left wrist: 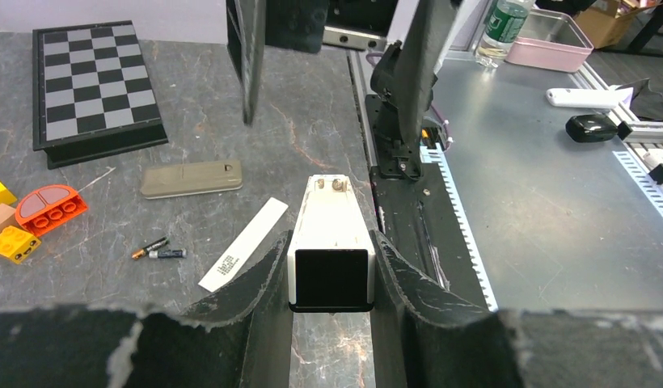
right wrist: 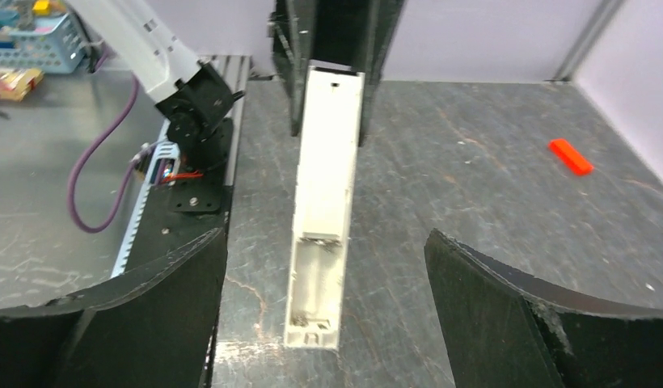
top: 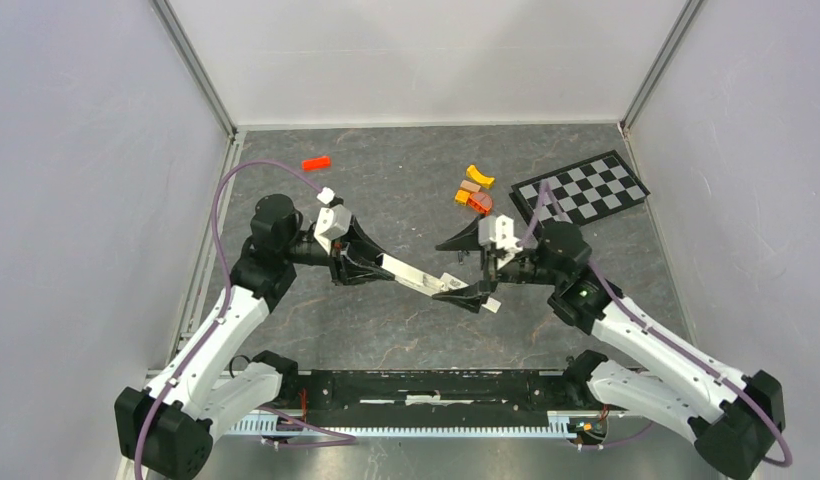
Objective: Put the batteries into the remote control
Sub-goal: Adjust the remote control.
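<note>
My left gripper (top: 381, 265) is shut on a slim white remote control (top: 416, 276) and holds it off the table, pointing it at my right gripper (top: 459, 270). In the left wrist view the pads (left wrist: 268, 267) clamp the remote (left wrist: 332, 218) by its black end. In the right wrist view the remote (right wrist: 328, 162) shows its back, with an open, empty battery recess (right wrist: 316, 283) at the near end. My right gripper (right wrist: 326, 238) is wide open, with a finger on each side of that end and touching nothing. Two small dark batteries (left wrist: 158, 249) lie on the table.
A flat grey-tan cover-like piece (left wrist: 191, 178) and a white strip (left wrist: 243, 242) lie near the batteries. A chessboard (top: 581, 187) and orange and yellow blocks (top: 474, 190) sit at the back right. A red block (top: 316, 162) lies at the back left.
</note>
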Action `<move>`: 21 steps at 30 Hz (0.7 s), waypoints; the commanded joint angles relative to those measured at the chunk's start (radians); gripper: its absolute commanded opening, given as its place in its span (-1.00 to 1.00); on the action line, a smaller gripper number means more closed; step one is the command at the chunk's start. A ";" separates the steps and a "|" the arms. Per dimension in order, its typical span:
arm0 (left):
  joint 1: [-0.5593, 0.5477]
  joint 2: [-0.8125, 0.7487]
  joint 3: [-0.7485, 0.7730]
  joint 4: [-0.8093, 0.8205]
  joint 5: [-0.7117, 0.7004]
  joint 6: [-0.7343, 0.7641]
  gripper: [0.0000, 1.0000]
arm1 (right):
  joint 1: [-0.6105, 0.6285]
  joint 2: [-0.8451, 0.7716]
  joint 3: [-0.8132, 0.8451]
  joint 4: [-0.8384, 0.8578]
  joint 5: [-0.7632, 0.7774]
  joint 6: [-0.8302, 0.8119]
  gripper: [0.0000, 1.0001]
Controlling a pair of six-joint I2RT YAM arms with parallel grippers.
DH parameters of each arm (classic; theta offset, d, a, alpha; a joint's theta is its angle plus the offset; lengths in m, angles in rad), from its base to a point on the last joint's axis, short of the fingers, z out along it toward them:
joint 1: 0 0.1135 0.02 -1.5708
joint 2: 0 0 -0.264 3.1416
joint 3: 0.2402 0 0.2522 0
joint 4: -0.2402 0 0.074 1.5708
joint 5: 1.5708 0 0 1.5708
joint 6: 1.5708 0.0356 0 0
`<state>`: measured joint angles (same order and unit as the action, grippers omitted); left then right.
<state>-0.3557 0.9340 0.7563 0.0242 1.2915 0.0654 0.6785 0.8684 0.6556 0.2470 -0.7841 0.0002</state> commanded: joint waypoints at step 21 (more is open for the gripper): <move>-0.001 -0.049 0.030 0.098 -0.018 -0.110 -0.04 | 0.179 0.237 0.249 -0.352 0.169 -0.205 -0.44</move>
<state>-0.3546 0.8986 0.7563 0.0540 1.3102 0.0650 0.8516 1.1030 0.8536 -0.1078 -0.6548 -0.2138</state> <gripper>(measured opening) 0.401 0.402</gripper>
